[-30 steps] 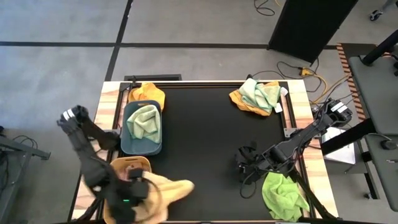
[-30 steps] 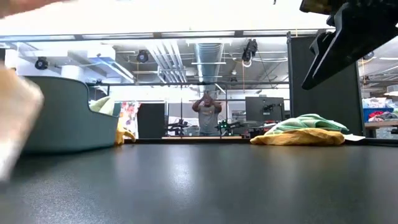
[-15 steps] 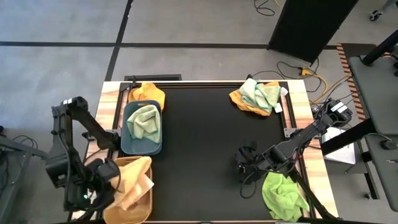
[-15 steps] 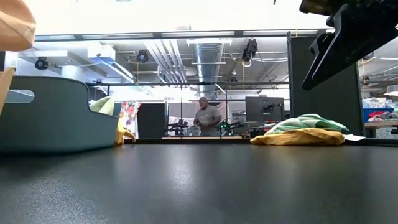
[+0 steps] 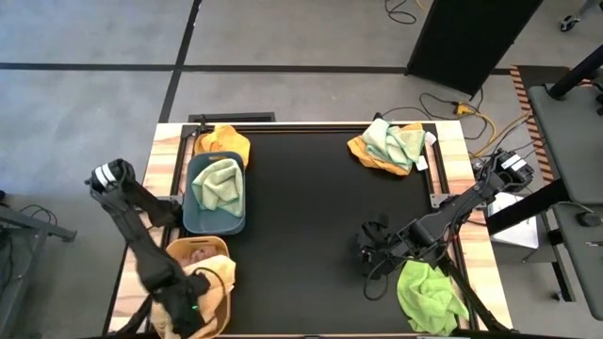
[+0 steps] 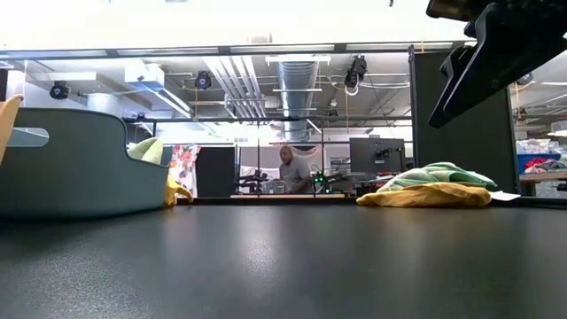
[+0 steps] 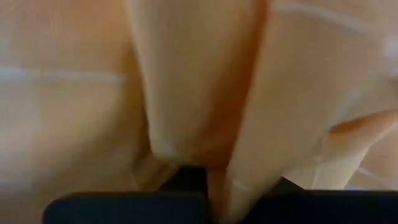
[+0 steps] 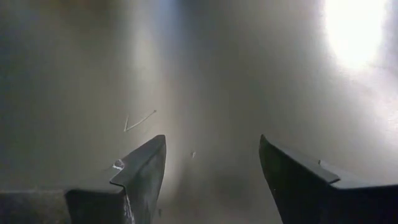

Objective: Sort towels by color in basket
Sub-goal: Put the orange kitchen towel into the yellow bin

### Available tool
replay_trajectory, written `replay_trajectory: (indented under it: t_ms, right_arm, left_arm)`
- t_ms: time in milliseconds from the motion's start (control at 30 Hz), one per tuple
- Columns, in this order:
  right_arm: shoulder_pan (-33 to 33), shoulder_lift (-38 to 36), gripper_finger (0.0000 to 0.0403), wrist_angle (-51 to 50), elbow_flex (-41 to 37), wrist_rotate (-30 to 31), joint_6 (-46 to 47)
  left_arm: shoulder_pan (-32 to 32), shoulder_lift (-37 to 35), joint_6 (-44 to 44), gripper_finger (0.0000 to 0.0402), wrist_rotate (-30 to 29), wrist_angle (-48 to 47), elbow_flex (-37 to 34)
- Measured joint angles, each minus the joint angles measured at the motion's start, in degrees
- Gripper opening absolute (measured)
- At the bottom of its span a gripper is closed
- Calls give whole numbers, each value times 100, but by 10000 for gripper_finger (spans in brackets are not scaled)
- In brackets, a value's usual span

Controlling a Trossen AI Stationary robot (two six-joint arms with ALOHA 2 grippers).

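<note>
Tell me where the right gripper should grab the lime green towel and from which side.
Grip the raised folds near the middle of the lime green towel, coming straight down. It lies crumpled and low at the table's near right edge, so its edges offer little. The open right gripper sits just beside it.

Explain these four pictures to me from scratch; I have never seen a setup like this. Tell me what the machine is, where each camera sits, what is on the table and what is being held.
Two dark robot arms work at a black table. One camera looks straight down, one sits at table height, and one rides on each wrist. The left hand is down in the tan basket, its wrist camera filled by a peach towel that seems pinched between its fingers. The right hand waits open just above the bare tabletop. A teal basket holds a mint towel. An orange towel lies behind it, a mint-on-orange pile at the far right, a lime towel near the right arm.
</note>
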Motion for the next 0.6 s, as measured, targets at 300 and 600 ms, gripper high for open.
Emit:
replay_trajectory:
  t_ms: [300, 600]
  right_arm:
    - [2, 0, 237, -2, 0, 0, -10]
    - [1, 0, 254, 2, 0, 1, 7]
  left_arm:
    - [755, 707, 1765, 27, 527, 855, -572]
    - [696, 860, 1942, 140, 1106, 768, -243]
